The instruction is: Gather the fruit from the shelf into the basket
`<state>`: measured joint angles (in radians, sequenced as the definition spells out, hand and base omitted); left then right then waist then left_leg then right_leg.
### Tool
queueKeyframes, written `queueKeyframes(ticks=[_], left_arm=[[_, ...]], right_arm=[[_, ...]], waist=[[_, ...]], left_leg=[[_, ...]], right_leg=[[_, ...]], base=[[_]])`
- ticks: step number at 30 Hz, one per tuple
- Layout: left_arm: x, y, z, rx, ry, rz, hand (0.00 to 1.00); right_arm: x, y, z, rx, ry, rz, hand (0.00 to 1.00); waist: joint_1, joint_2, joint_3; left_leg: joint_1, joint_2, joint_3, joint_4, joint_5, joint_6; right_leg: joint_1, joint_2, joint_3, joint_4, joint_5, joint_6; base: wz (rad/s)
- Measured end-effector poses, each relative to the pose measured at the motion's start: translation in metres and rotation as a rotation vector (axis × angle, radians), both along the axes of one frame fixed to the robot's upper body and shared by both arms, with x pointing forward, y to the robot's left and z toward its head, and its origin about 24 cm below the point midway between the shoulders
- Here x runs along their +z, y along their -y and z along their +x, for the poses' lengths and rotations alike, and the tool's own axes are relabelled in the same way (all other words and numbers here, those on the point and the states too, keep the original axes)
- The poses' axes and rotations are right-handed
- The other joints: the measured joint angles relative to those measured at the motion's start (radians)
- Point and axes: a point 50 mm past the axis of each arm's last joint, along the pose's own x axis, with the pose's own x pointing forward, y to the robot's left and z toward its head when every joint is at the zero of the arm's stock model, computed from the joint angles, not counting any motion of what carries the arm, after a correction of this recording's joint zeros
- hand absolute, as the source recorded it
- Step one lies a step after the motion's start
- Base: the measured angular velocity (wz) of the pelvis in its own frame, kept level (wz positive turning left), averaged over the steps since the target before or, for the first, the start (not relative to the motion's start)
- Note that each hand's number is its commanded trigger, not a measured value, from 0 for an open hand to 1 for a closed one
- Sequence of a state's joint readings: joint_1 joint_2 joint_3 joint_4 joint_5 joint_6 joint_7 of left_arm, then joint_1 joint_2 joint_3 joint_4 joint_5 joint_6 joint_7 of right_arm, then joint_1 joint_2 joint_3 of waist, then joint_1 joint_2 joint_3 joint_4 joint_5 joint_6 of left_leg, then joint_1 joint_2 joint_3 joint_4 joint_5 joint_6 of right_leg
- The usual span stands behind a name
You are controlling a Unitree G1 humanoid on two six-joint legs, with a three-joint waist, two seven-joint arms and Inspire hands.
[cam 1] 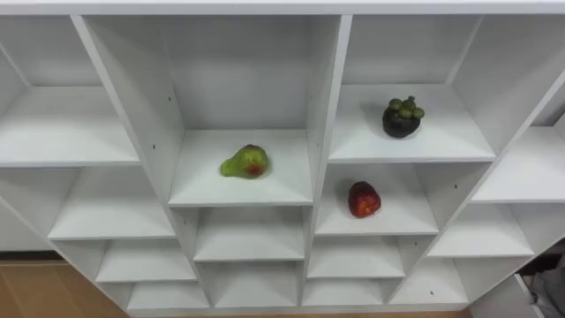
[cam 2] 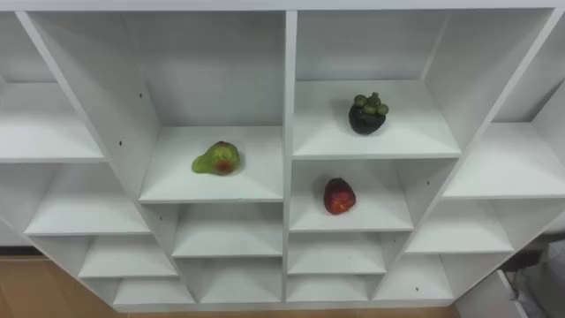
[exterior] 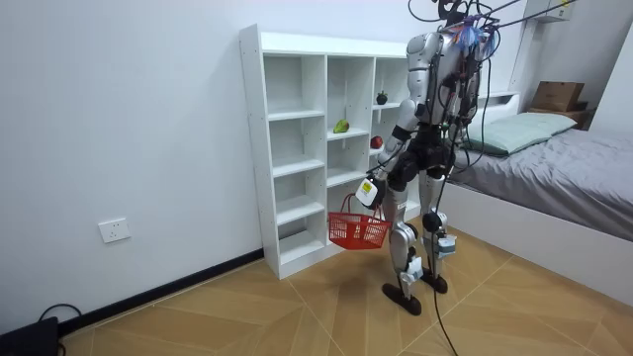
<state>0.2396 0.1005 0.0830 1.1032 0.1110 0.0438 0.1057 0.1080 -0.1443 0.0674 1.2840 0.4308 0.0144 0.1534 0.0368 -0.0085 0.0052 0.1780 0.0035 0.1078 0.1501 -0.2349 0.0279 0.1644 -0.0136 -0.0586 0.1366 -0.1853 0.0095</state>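
Left eye view: a white closet [cam 1: 327, 106] of open compartments holds three fruits. A green pear [cam 1: 244, 162] with a red blush lies on its side in the middle column. One column to the right, a dark mangosteen [cam 1: 402, 117] with a green cap sits on a slightly higher shelf. A red apple [cam 1: 363, 200] lies in the compartment directly below it.

Right eye view: the upright divider stands between the pear and the other two fruits, all well apart.

Room view: the robot stands upright facing the closet, close to it, with a bed [exterior: 564, 168] on its right. Its left hand [exterior: 372, 192] hangs low, fingers wrapped round the handle of a red basket [exterior: 358, 230] dangling beside its leg.
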Motion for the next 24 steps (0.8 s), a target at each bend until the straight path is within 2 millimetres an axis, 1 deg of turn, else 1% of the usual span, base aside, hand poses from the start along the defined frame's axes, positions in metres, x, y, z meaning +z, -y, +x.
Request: queueKeyframes(ticks=[3, 19, 24], left_arm=[[-0.0001, -0.0001, -0.0035, 0.002, -0.009, 0.0, 1.0], [-0.0005, -0.0006, -0.0072, 0.003, -0.026, -0.001, 1.0], [0.0, -0.0016, -0.005, 0.003, -0.015, -0.002, 1.0]], right_arm=[[0.0, 0.0001, 0.0, 0.0, 0.0, 0.0, 0.0], [0.0, 0.0003, 0.0009, -0.002, -0.002, 0.0, 0.0], [0.0002, 0.001, 0.002, -0.05, 0.008, -0.003, 0.0]], waist=[[0.0, 0.0, 0.0002], [0.0, 0.001, 0.0011], [-0.003, 0.001, 0.0011]], left_leg=[[-0.001, 0.0, 0.0, 0.0, 0.0, 0.0], [-0.001, 0.0, -0.001, 0.0, -0.001, 0.0], [-0.009, -0.001, -0.001, 0.001, -0.002, 0.0]], right_leg=[[0.0, 0.0, 0.0, -0.001, 0.0, 0.0], [0.0, 0.0, 0.0, -0.002, 0.0, 0.0], [-0.007, 0.0, 0.0, -0.002, 0.0, 0.0]], base=[[0.0], [0.0], [0.0]])
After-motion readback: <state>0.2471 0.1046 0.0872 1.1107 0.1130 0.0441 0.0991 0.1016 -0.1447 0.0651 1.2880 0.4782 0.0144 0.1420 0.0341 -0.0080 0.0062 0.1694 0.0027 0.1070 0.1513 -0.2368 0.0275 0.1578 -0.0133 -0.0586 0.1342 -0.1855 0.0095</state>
